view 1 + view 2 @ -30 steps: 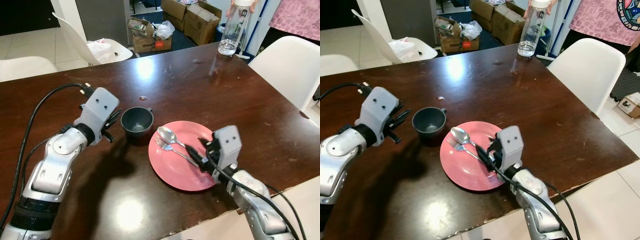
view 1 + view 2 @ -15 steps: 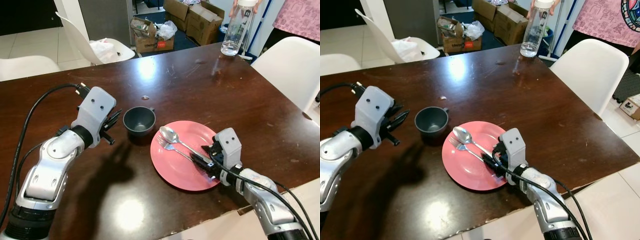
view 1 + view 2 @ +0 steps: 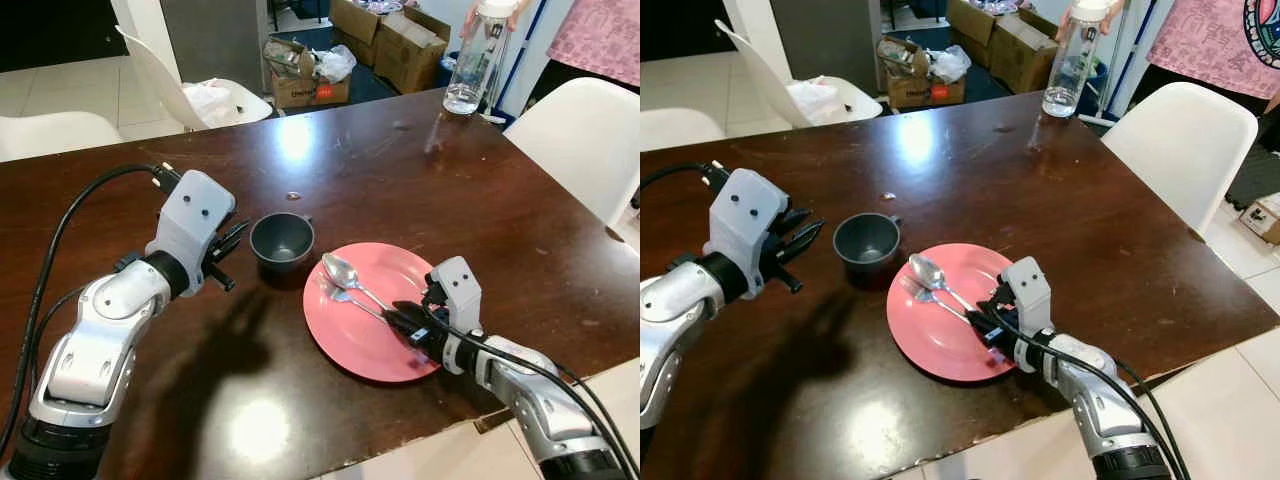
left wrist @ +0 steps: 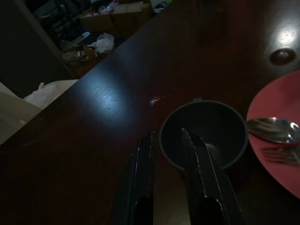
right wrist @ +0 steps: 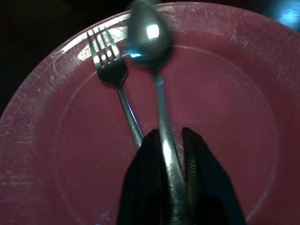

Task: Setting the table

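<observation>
The right gripper (image 5: 171, 154) seems clenched on the spoon (image 5: 149, 33) handle, probably to lift it off the plate (image 3: 350, 345); the left gripper (image 4: 168, 140), at nine o'clock, hovers just beside the cup (image 4: 204, 133), slightly parted.

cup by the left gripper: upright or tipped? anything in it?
Upright and empty. The cup stands on its base on the table, mouth up; the left wrist view looks into a bare dark interior.

A pink plate (image 3: 352, 335) is sitting on the dark counter (image 3: 400, 190), carrying a spoon (image 3: 345, 275) and a fork (image 3: 338, 294) side by side. The right gripper (image 3: 403, 320) is lying low over the plate at their handles. The left gripper (image 3: 228, 243) is hovering just beside a dark cup (image 3: 281, 240), its fingers slightly parted.
</observation>
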{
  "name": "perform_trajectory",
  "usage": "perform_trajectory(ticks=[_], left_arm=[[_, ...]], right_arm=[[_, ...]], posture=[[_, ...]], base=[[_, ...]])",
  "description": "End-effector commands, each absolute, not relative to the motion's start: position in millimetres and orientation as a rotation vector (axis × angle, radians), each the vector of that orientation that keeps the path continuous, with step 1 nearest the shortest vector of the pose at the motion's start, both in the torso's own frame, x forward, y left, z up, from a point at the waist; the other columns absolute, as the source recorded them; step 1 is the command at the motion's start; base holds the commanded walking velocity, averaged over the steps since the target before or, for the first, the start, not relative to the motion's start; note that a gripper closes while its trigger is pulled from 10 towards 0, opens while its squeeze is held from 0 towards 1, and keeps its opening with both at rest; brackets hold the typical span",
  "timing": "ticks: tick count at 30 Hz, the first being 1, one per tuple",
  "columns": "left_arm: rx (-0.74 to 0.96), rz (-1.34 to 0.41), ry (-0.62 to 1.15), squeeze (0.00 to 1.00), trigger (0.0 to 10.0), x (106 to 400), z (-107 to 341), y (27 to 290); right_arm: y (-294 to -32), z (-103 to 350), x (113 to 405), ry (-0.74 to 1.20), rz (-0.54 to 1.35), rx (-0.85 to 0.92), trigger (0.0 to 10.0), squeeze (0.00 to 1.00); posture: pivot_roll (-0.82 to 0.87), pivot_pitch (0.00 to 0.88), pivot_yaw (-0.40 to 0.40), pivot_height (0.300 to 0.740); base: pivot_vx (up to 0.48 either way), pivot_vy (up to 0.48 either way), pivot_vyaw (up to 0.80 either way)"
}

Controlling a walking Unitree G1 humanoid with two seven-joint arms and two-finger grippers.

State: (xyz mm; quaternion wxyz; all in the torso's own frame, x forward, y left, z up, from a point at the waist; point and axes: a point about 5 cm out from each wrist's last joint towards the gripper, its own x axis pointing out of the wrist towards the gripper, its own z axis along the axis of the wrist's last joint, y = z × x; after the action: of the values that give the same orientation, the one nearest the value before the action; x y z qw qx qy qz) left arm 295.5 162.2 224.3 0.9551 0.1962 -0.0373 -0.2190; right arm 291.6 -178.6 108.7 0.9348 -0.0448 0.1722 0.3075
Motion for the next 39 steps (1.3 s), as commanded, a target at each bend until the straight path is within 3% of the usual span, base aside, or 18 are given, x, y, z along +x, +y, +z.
perform_trajectory(ticks=[1, 11, 18, 19, 20, 22, 28, 35, 37, 38, 39], left_arm=[[0.384, -0.443, -0.07, 0.0, 10.0, 293.8, 223.2, 161.6], [0.377, -0.437, -0.073, 0.0, 10.0, 294.6, 223.2, 159.9], [0.371, -0.432, -0.076, 0.0, 10.0, 296.2, 222.9, 157.4], [0.369, -0.431, -0.077, 0.0, 10.0, 296.2, 222.7, 156.9], [0.369, -0.431, -0.077, 0.0, 10.0, 296.2, 222.7, 156.9], [0.364, -0.433, -0.077, 0.0, 10.0, 296.9, 222.5, 155.0], [0.361, -0.447, -0.084, 0.0, 10.0, 299.3, 224.8, 151.0], [0.359, -0.449, -0.084, 0.0, 10.0, 298.9, 224.5, 150.7], [0.357, -0.452, -0.08, 0.0, 10.0, 297.9, 222.9, 149.4], [0.356, -0.454, -0.079, 0.0, 10.0, 297.5, 222.7, 148.8], [0.356, -0.456, -0.079, 0.0, 10.0, 297.3, 222.6, 148.5]], right_arm=[[-184.5, 85.9, 282.8, 0.476, 0.612, -0.084, 0.0, 0.0], [-186.1, 86.8, 284.0, 0.476, 0.598, -0.078, 0.0, 0.0], [-179.5, 124.4, 294.0, 0.247, 0.576, -0.039, 0.0, 0.0], [-176.0, 140.3, 295.9, 0.163, 0.571, -0.026, 10.0, 0.0], [-176.0, 140.3, 295.9, 0.163, 0.571, -0.026, 10.0, 0.0], [-165.2, 180.0, 294.9, -0.021, 0.575, 0.011, 10.0, 0.0], [-149.1, 203.6, 284.9, -0.115, 0.633, 0.04, 10.0, 0.0], [-151.5, 186.6, 284.4, -0.039, 0.58, 0.06, 10.0, 0.0], [-159.4, 166.6, 290.9, 0.052, 0.479, 0.069, 10.0, 0.0], [-163.2, 159.1, 293.9, 0.086, 0.437, 0.074, 10.0, 0.15], [-168.0, 151.7, 298.0, 0.117, 0.389, 0.076, 10.0, 0.15]], posture=[[-0.01, 0.073, 0.083, 0.74], [-0.01, 0.069, 0.082, 0.74], [-0.02, 0.071, 0.083, 0.74], [-0.02, 0.073, 0.086, 0.74], [-0.02, 0.073, 0.086, 0.74], [-0.03, 0.075, 0.092, 0.74], [-0.03, 0.081, 0.096, 0.74], [-0.03, 0.086, 0.092, 0.74], [-0.03, 0.092, 0.092, 0.74], [-0.03, 0.094, 0.093, 0.74], [-0.03, 0.094, 0.093, 0.74]], base=[[0.0, 0.0, 0.0], [0.0, 0.0, 0.0], [0.0, 0.0, 0.0], [0.0, 0.0, 0.0], [0.0, 0.0, 0.0], [0.0, 0.0, 0.0], [0.0, 0.0, 0.0], [0.0, 0.0, 0.0], [0.0, 0.0, 0.0], [0.0, 0.0, 0.0], [0.0, 0.0, 0.0]])
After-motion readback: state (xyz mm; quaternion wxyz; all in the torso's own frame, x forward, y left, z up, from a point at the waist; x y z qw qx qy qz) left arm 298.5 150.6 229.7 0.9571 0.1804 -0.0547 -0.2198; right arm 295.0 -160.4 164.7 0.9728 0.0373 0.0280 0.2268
